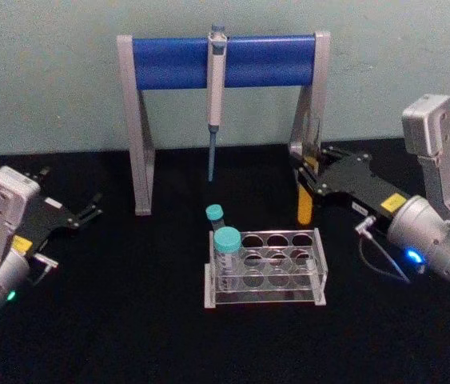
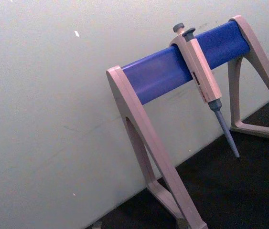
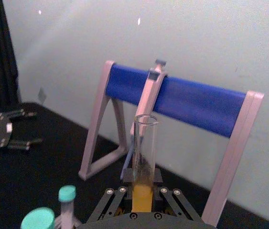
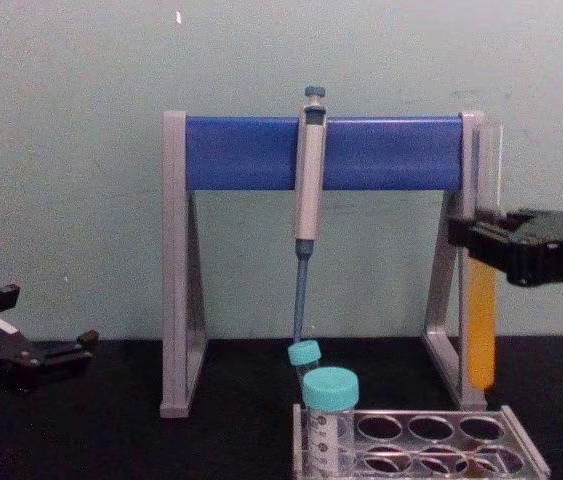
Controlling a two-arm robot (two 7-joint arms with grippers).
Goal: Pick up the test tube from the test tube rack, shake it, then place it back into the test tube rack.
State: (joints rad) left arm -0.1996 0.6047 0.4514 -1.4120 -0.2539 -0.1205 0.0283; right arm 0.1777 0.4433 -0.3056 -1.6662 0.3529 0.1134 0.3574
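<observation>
Test tube: the test tube (image 1: 305, 204) is out of the rack and hangs upright in the air, off the far right corner of the test tube rack (image 1: 266, 302) and in front of the right leg of the grey stand (image 1: 138, 144).
Why held there: lifted clear of the top plate, it has room to be shaken without knocking the teal-capped vials (image 1: 227, 240). Upright keeps the orange-yellow liquid (image 4: 480, 330) in the uncapped tube.
Right gripper: the right gripper (image 1: 303, 178) reaches in from the right. Its jaws are closed narrowly on the glass, one finger on each side, at about the top of the liquid. The clear upper part (image 3: 145, 138) stands free above them.
Grip judgement: holding mid-length looks like a way to steady the tube while leaving the rounded bottom free to enter a hole.
Rack: it sits near and centre on the black table (image 1: 129, 320). The vials are at its left end, and the holes in the middle and on the right are open.
Stage: probably the shake, with the return not yet begun.
Left gripper: the left gripper (image 1: 81, 204) rests low at the far left, well away from the rack. Its fingers are spread and hold nothing.
Pipette: the pipette (image 1: 217, 88) hangs from the blue crossbar, apart from both arms.
</observation>
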